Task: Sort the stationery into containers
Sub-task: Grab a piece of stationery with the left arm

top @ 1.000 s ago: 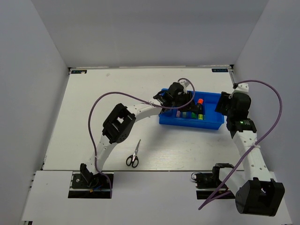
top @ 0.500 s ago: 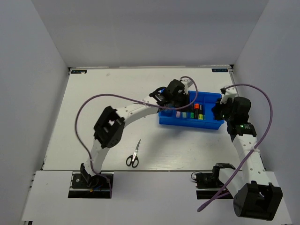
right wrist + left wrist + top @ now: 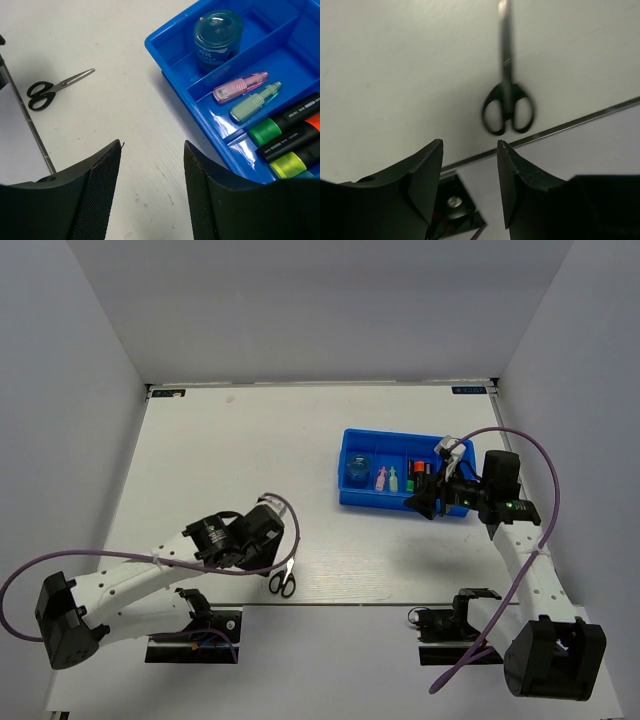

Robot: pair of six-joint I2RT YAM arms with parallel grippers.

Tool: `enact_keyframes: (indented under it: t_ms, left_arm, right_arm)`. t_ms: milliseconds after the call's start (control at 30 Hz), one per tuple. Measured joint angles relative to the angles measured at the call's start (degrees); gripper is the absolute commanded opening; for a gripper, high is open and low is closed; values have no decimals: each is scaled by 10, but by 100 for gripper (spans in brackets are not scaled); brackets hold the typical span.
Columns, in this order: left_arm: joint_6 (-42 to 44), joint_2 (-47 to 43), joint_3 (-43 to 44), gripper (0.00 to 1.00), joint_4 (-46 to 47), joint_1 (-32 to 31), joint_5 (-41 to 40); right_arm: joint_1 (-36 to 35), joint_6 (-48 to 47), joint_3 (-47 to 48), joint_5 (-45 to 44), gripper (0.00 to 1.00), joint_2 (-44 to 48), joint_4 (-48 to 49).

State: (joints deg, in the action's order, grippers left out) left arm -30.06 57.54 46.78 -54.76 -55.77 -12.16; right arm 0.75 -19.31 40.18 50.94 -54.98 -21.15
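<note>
the left arm has been drawn back from the blue tray (image 3: 346,502) since the earlier frames and folded low toward the near left of the table (image 3: 200,460), and the right arm has been moved left to the tray's near side.

the left gripper (image 3: 469,145) is held just beside the scissors (image 3: 507,100), its jaws parted with nothing between them. the scissors (image 3: 285,577) are seen closed and flat on the table near its front edge, handles toward that edge, untouched and well apart from the tray.

the right gripper (image 3: 152,145) is held above bare table beside the tray (image 3: 165,50), jaws likewise spread and empty; the scissors (image 3: 55,87) are seen far to its left.

in the wrist view, three compartments are shown filled. a round blue container (image 3: 218,37) is stood in the end one. a pink highlighter (image 3: 240,86) and a pale green highlighter (image 3: 255,101) are laid side by side in the next. a green-capped highlighter (image 3: 280,124), an orange-capped highlighter (image 3: 311,124) and a yellow-capped highlighter (image 3: 289,162) are packed together in the third.
</note>
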Motion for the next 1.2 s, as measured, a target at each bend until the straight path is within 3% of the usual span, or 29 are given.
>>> enact_keyframes:
  t_ms: [133,333,1033,1200]
  left_arm:
    - [-25,15,-61,57,-38,0,-37]
    - [-37,60,-96,56,5,1,-56]
    - [-57,79,-151,52,148,16,29]
    - [-62,87,-163,32,164,16,35]
  right_arm:
    - [-5,2,1,7,57,0,0]
    - [-5,4,1,7,58,5,-2]
    - [-5,4,1,1,58,11,-12]
    - [-5,4,1,-2,58,9,-14]
